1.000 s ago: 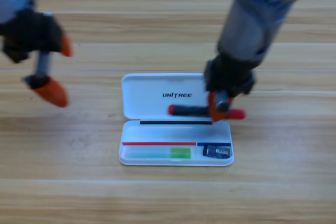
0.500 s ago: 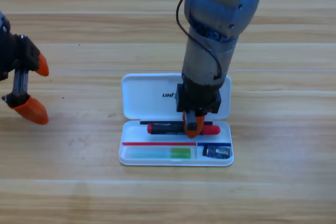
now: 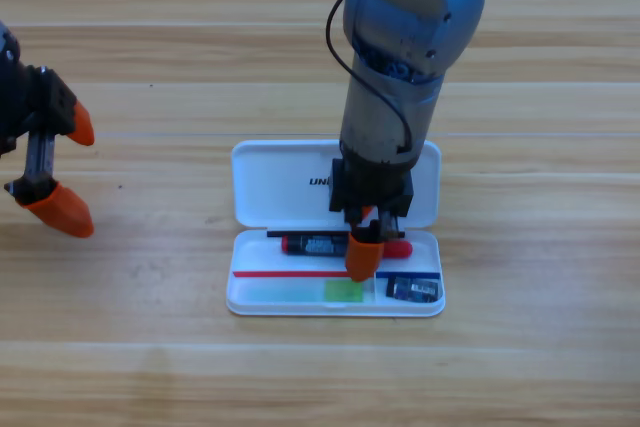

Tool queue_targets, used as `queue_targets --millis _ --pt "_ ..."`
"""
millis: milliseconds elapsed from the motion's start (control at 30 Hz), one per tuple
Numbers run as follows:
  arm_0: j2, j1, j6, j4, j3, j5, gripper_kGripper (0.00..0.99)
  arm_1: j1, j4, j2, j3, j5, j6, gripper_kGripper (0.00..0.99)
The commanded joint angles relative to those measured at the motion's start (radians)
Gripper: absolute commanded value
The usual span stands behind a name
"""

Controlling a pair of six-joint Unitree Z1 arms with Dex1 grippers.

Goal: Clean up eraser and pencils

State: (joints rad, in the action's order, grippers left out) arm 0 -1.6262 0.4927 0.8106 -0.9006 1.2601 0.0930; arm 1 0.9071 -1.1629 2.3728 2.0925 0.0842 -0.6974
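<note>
Right end effector (image 3: 364,250) points down into the open white plastic case (image 3: 262,179), jaws open over the black red-ended pencil (image 3: 318,244) lying in the upper tray. Lift straight up (green pencil (image 3: 343,291) and dark eraser block (image 3: 413,290) lie just below).

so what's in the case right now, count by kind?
pencils: 2, red-and-black pencil under the right gripper, green pencil
eraser: 1
total: 3, all in the white case
</note>
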Motion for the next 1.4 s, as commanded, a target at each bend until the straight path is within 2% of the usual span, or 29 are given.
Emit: queue_targets --millis 33,200,367,467,600,667,767,933,1033,1067,1200,1400 --pt "0.02 -0.017 0.005 0.011 -0.016 0.011 0.989 0.026 -0.012 -0.106 -0.054 0.008 0.018 0.945" --pt "0.022 -0.026 -0.002 0.011 0.045 0.025 0.988 0.041 -0.011 -0.251 -0.157 0.069 0.018 0.945" --pt "-0.004 -0.048 -0.002 0.012 0.14 0.037 0.988 0.05 -0.003 -0.423 -0.273 0.195 0.029 0.945" --pt "-0.041 -0.068 -0.001 0.012 0.205 0.044 0.986 0.05 0.063 -0.534 -0.371 0.256 0.055 0.945" --pt "-0.078 -0.095 0.004 0.012 0.277 0.054 0.986 0.05 0.163 -0.673 -0.5 0.279 0.11 0.946" --pt "-0.104 -0.103 0.007 0.012 0.32 0.062 0.985 0.05 0.17 -0.739 -0.537 0.307 0.124 0.951" --pt "-0.167 -0.105 0.012 0.011 0.395 0.073 0.93 0.036 0.181 -0.845 -0.577 0.324 0.147 0.959" --pt "-0.279 -0.117 0.012 0.005 0.513 0.132 0.723 0.036 0.284 -0.98 -0.683 0.33 0.194 0.965" --pt "-0.342 -0.131 0.012 0.003 0.568 0.18 0.537 0.036 0.312 -0.992 -0.709 0.347 0.213 0.968" --pt "-0.362 -0.137 0.013 0.003 0.582 0.202 0.449 0.035 0.319 -0.988 -0.717 0.358 0.214 0.969" --pt "-0.445 -0.163 0.039 0.005 0.619 0.281 0.0 0.036 0.325 -0.962 -0.726 0.393 0.217 0.971" --pt "-0.551 -0.221 0.058 0.014 0.622 0.401 0.0 0.036 0.35 -0.935 -0.73 0.401 0.217 0.971"
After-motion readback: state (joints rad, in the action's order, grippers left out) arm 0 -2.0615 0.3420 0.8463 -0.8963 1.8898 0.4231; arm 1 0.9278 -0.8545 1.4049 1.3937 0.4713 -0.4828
